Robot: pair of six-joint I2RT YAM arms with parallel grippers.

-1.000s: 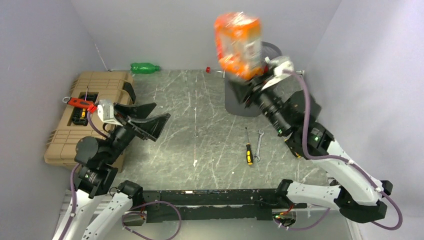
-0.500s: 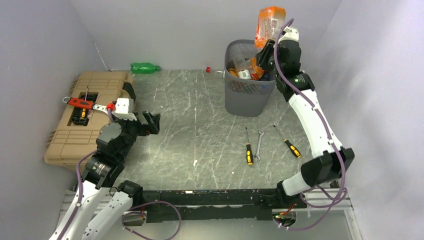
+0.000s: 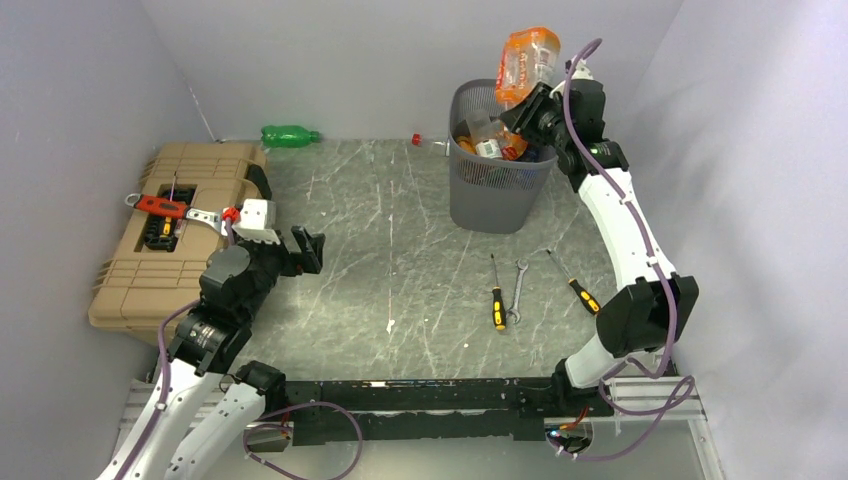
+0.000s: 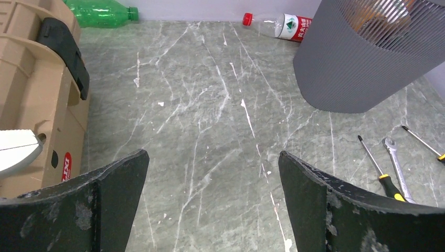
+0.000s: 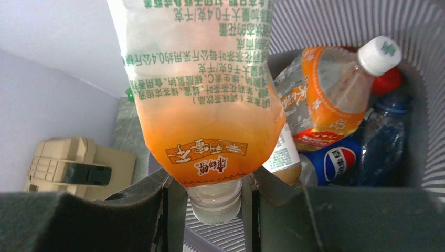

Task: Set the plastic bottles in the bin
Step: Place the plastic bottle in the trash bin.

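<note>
Orange-tinted plastic, thin and creased, forms the bottle (image 5: 199,94) held by the right gripper (image 5: 210,195). Its 2 fingers are closed narrowly on the bottle's neck, with the body pointing away from the wrist. In the top view this bottle is seen in the upper right of the frame, tilted above the rim of the dark grey mesh bin (image 3: 490,200). It is judged to be empty or nearly so, and therefore light. The walls look soft enough to buckle and the film label is smooth and probably slippery. The stiff neck is the surest place to be gripped.

Green Chinese print is wrapped around the held bottle, with an orange banner of Chinese characters seen upside down. Inside the bin, an orange-labelled bottle with a white cap (image 5: 330,89) and a blue Pepsi-labelled bottle (image 5: 330,160) can be made out among others.

2 bottles are left on the table along the back wall: a green bottle (image 3: 290,135) in the upper left, and a clear red-capped bottle (image 4: 281,23) just beside the bin. The clear bottle's red-and-green label is too small to be read.

The left gripper (image 4: 212,178) is spread wide, holds nothing, and is aimed over bare table beside the tan toolbox (image 3: 130,270).
</note>
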